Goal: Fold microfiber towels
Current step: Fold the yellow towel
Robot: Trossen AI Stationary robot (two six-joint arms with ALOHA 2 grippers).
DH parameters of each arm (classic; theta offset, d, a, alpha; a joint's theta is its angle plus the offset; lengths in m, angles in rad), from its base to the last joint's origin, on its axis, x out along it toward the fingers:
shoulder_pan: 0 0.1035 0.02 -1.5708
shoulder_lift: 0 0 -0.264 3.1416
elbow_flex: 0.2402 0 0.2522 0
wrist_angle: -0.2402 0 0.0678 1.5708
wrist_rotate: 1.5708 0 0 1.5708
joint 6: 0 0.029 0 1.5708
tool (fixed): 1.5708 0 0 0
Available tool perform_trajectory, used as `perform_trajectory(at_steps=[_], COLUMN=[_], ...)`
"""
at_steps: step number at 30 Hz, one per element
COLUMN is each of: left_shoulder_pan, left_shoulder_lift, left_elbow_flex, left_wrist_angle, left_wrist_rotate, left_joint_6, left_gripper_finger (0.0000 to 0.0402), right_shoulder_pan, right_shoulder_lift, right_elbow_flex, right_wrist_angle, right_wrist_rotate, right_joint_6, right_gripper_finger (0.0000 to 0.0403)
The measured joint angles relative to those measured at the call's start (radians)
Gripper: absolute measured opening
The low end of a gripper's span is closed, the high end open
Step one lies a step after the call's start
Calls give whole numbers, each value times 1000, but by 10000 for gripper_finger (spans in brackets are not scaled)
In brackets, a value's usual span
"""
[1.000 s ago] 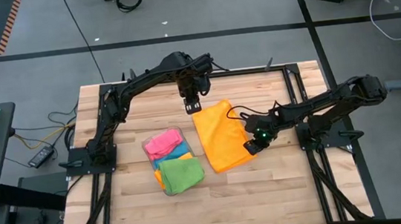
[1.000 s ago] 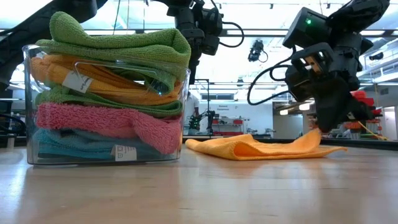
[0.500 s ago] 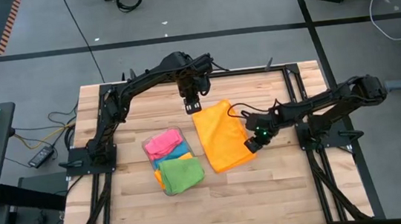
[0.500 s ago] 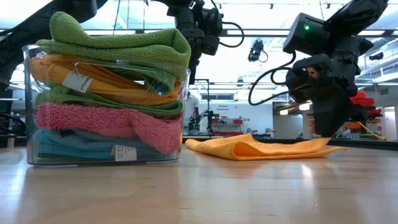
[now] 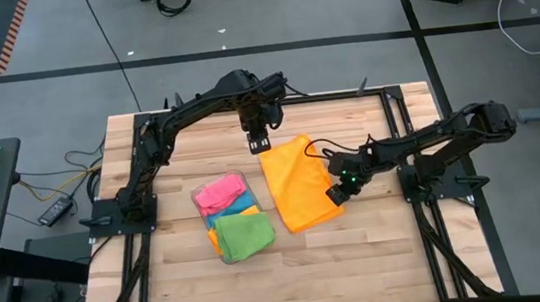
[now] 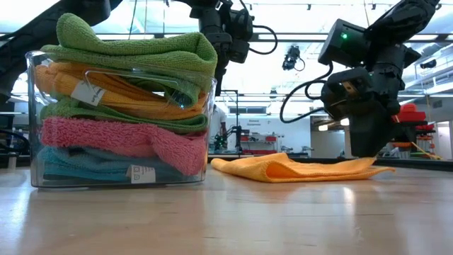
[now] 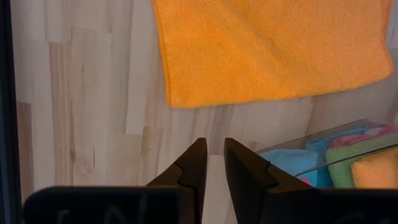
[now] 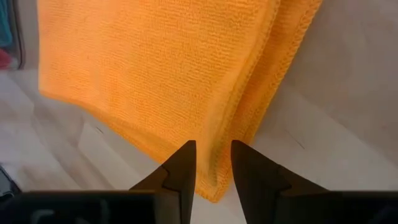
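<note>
Right gripper point(image 5: 336, 193) of my two dark claws sits low at the right edge of the bright orange microfiber towel point(image 5: 298, 182), which lies flat on the pale wooden slatted table point(image 5: 382, 260), just right of centre. Its fingers point(image 8: 180, 168) stand a little apart with the doubled hem at the cloth's corner lying loose between them, so I read the claw as released, not grasping. The towel shows a layered edge on that right side, which suggests one fold is already laid, and the claw is placed there because that is the edge it would work next.

My left gripper point(image 5: 258, 142) hovers above the table at the far left corner of the same towel, apart from the fabric. Its fingers point(image 7: 193, 171) are nearly together, a thin slit between them, holding nothing. I judge it is parked there to be ready for that corner.

Left of the orange towel, toward the near side, stands a small clear plastic tray point(image 6: 212, 127) stacked with folded cloths: sky blue point(image 6: 85, 166) at the bottom, then pink point(image 6: 106, 136), green and orange bands, and a green towel point(image 6: 134, 46) on top. That stack is where finished towels seem to go.
</note>
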Motion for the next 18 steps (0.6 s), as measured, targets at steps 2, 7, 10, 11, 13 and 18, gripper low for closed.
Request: perform_trajectory(at_steps=[2, 7, 10, 11, 13, 18], left_shoulder_pan=[0, 0, 0, 0, 0, 0], left_shoulder_lift=[0, 0, 0, 0, 0, 0], left_elbow_flex=[0, 0, 0, 0, 0, 0], left_wrist_angle=[0, -1, -1, -1, -1, -1], left_wrist_rotate=[0, 0, 0, 0, 0, 0], left_joint_6=[0, 0, 0, 0, 1, 1], left_gripper_finger=[61, 62, 66, 67, 68, 61], right_shoulder_pan=[0, 0, 0, 0, 3, 10], right_shoulder_lift=[0, 0, 0, 0, 0, 0], right_elbow_flex=[0, -41, -82, -90, -94, -96], right_wrist_angle=[2, 110, 181, 202, 231, 232], right_wrist_rotate=[0, -2, 6, 6, 6, 5], right_joint_6=[-3, 25, 74, 80, 83, 78], right_gripper_finger=[110, 104, 97, 94, 87, 48])
